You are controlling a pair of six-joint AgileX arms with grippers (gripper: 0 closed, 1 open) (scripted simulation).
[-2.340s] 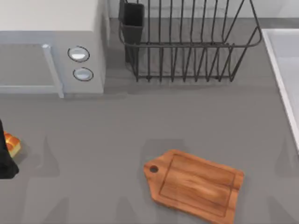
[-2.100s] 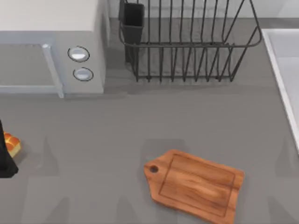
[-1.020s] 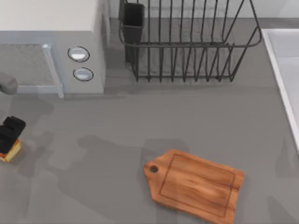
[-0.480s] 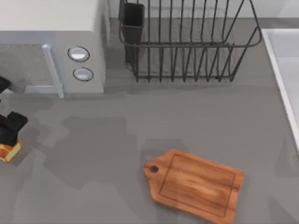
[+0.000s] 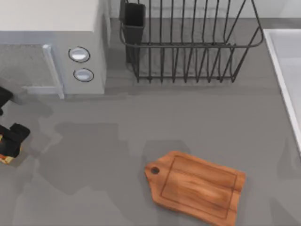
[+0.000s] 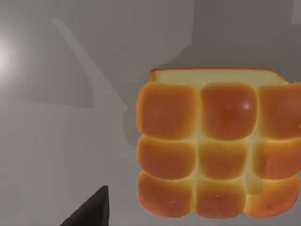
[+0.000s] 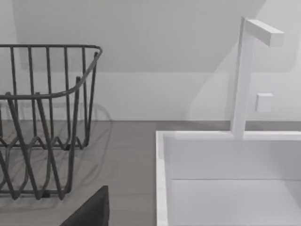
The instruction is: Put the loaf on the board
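Loaf (image 6: 211,150): far left table edge, under left gripper (image 5: 11,141), positioned for pickup
Grip: cannot tell
Board (image 5: 195,188): well apart, bare
Right arm: parked

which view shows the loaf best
The left wrist view: the loaf is close up, its orange-brown segmented crust plain. In the top view it is a sliver at the table's left edge, mostly hidden under the left claw.
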